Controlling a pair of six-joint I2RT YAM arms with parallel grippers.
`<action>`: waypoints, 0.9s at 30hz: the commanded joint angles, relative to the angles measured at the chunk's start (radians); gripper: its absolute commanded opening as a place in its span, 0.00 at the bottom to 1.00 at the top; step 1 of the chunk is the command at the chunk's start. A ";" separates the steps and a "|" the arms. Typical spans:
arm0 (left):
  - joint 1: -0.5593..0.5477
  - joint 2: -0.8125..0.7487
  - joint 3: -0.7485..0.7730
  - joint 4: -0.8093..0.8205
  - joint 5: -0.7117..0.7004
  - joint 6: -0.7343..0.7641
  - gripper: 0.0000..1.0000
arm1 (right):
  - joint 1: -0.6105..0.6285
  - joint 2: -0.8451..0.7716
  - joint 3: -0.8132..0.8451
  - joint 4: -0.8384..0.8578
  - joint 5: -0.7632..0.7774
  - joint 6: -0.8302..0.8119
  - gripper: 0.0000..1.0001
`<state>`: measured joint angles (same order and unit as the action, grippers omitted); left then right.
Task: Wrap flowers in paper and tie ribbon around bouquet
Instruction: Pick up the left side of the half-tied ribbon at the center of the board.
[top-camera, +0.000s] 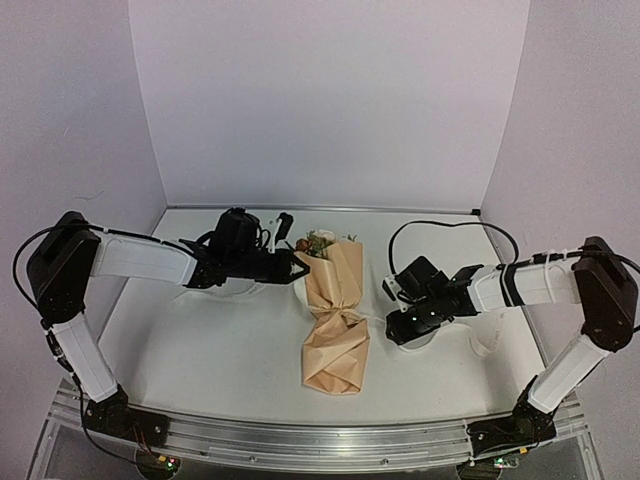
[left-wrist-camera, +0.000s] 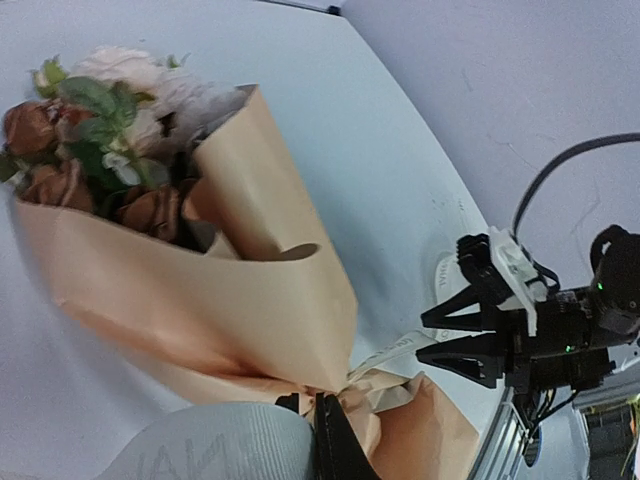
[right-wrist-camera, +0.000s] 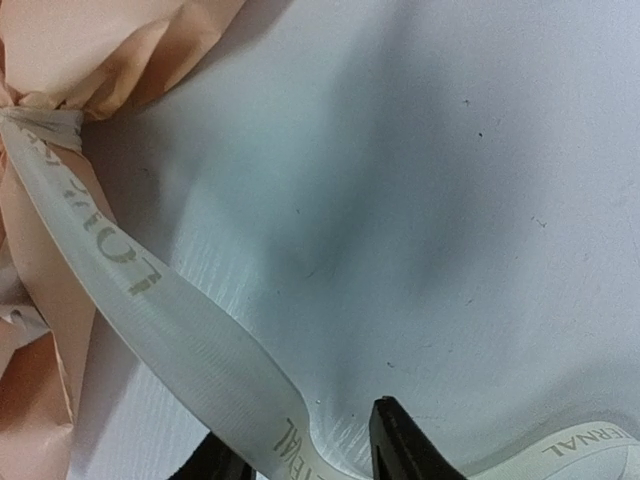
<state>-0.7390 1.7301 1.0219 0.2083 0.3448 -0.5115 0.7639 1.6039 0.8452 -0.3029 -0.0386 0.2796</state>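
Top view: the bouquet (top-camera: 335, 315) lies mid-table, a tan cone pinched at the waist. The left gripper (top-camera: 298, 268) is beside its wide end.

Left wrist: rust, pink and cream flowers (left-wrist-camera: 90, 150) fill the cone; the left gripper's jaw gap cannot be told.

Right wrist: the lettered ribbon (right-wrist-camera: 150, 300) circles the waist and trails between the parted fingers of the right gripper (right-wrist-camera: 300, 455).

Robot lab booth: blank white walls (top-camera: 330, 100), aluminium rail (top-camera: 320, 440).

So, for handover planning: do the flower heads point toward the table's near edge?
No, the top view shows the flowers at the far end of the bouquet, its paper tail toward the near edge of the table.
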 joint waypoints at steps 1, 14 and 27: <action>-0.020 0.039 0.098 -0.036 0.127 0.088 0.08 | -0.002 -0.042 0.027 -0.013 0.027 0.042 0.50; -0.036 0.085 0.166 -0.018 0.282 -0.060 0.21 | -0.004 -0.099 0.116 0.235 -0.226 0.228 0.74; -0.095 0.221 0.374 -0.278 0.403 0.043 0.18 | -0.092 -0.186 0.008 0.265 -0.123 0.319 0.75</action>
<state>-0.7991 1.9121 1.2973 0.0556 0.6942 -0.5407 0.7084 1.5023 0.9133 -0.0353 -0.2262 0.5582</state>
